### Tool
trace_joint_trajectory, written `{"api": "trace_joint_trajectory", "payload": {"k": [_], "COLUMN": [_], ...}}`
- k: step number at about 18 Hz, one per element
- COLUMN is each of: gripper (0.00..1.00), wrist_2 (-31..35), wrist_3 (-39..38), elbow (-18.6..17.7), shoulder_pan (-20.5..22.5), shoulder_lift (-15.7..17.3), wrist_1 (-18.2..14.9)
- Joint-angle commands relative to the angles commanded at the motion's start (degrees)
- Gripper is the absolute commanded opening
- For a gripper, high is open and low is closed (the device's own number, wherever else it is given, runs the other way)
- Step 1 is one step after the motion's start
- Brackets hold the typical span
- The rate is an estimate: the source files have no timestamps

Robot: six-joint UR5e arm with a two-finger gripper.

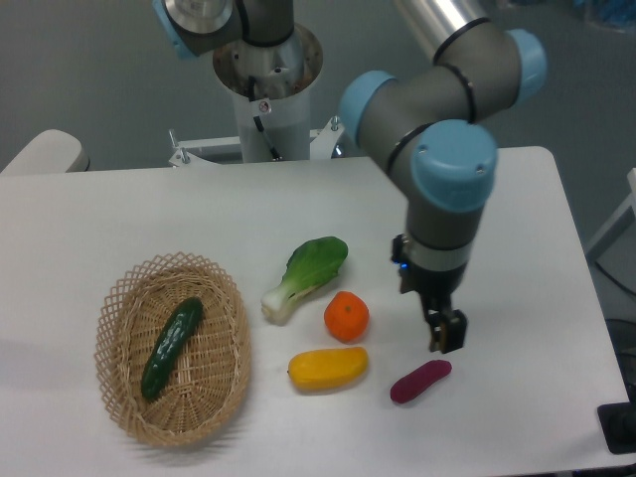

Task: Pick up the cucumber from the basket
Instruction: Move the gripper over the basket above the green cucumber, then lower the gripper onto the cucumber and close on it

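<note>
The dark green cucumber [171,347] lies diagonally inside the oval tan wicker basket [119,397] at the front left of the table. My gripper [445,333] hangs far to the right of the basket, high above and behind the small purple vegetable [420,381]. Nothing shows between its fingers. The fingers are open.
A light-green bok choy [307,276], an orange fruit [346,316] and a yellow fruit [328,368] lie between the basket and my gripper. The robot base [266,75] stands at the back. The table's right edge is near my arm.
</note>
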Motion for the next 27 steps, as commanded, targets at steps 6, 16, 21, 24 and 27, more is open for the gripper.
{"api": "trace_joint_trajectory", "payload": {"k": [6,16,21,24,27], "gripper": [1.0,1.0,1.0,1.0,1.0], "wrist_2": [0.2,-0.7,-0.7,-0.5,-0.5], "wrist_3": [-22.0,-51.3,-56.5,-56.6,-56.6], "elbow": [-3.2,-8.7,-13.3,-14.5,-14.7], "shoulder_pan": [-7.9,-18.4,-21.1,-22.2,-22.8], "shoulder_lift": [0.5,0.4,-0.4,-1.6,-1.9], "wrist_1": [-0.1,0.3,8.4,10.3,10.4]}}
